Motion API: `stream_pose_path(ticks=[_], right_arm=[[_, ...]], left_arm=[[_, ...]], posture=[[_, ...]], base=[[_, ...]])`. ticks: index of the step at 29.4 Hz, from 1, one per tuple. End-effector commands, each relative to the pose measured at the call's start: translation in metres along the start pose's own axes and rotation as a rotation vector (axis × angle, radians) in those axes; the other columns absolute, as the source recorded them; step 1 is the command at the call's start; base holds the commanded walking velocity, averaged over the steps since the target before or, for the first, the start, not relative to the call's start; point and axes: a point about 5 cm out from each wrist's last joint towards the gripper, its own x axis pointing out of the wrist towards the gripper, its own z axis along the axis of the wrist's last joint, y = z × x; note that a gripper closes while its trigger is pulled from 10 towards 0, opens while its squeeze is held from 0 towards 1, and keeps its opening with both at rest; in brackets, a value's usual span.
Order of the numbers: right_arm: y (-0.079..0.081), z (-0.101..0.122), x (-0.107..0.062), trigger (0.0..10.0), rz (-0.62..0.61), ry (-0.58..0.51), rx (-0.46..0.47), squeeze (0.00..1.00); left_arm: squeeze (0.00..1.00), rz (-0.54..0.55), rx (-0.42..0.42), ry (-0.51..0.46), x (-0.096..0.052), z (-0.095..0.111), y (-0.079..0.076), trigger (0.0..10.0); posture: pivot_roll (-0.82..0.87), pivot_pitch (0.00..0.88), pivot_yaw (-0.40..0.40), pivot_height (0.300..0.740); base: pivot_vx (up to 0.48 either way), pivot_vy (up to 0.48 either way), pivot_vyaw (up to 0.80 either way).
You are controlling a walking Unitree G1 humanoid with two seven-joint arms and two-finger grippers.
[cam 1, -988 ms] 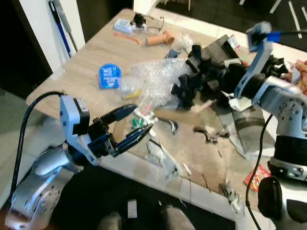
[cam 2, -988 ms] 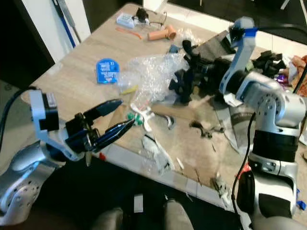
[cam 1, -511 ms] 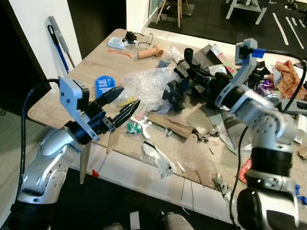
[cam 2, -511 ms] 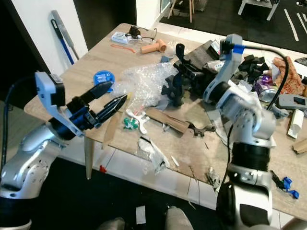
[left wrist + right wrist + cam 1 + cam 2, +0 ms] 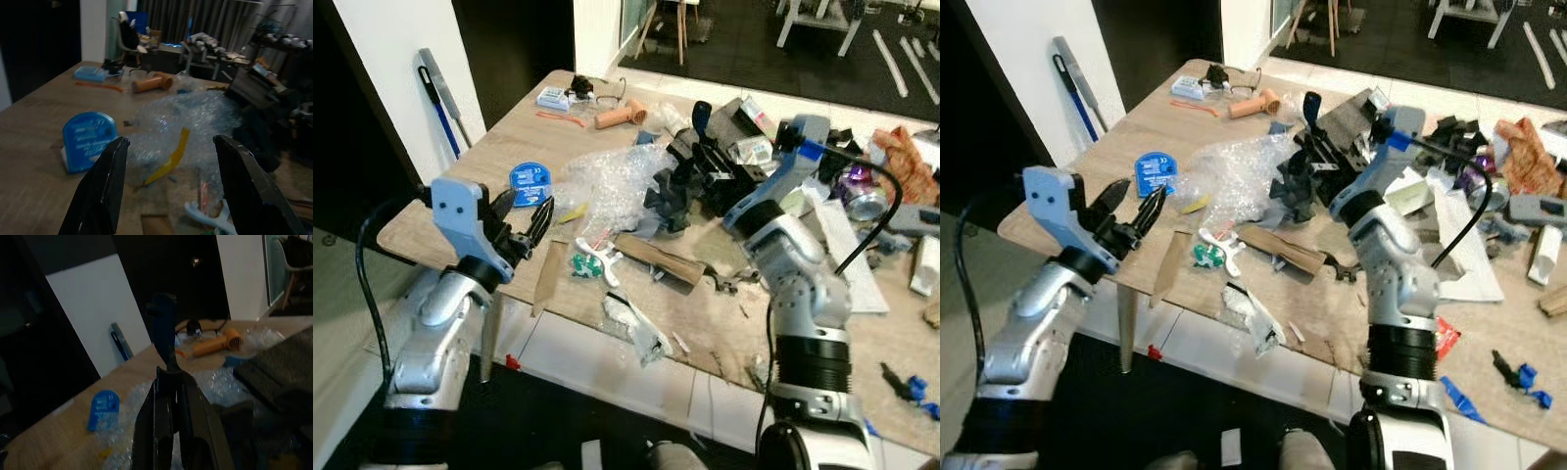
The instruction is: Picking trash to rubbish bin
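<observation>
I am finding the task barely begun. My left tool (image 5: pixel 521 214) is hovering open and empty over the near-left part of the desk (image 5: pixel 460 157). My right tool (image 5: pixel 168 382) is closing on a dark blue-tipped piece (image 5: pixel 164 325) above the black clutter (image 5: pixel 705 171). Bubble wrap (image 5: pixel 612 176), cardboard strips (image 5: pixel 656 259) and plastic scraps (image 5: pixel 631 323) are lying on the desk, uncollected. I am seeing no rubbish bin.

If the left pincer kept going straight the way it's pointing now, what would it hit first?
Probably nothing on the desk; it would pass above the yellow strip at the near edge of the bubble wrap, centred between the open left pincer fingers. The blue disc sits off to one side. Depth is unclear.
</observation>
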Motion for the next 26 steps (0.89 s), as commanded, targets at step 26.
stream_pose_path(ticks=[26], right_arm=[[0.014, -0.026, 0.025, 10.0, 0.139, 0.037, -0.158, 0.00]], left_arm=[[0.00, -0.110, 0.057, 0.001, 0.038, -0.012, -0.023, 10.0]], posture=[[-0.08, 0.000, -0.038, 0.740]], base=[[-0.109, 0.000, 0.00]])
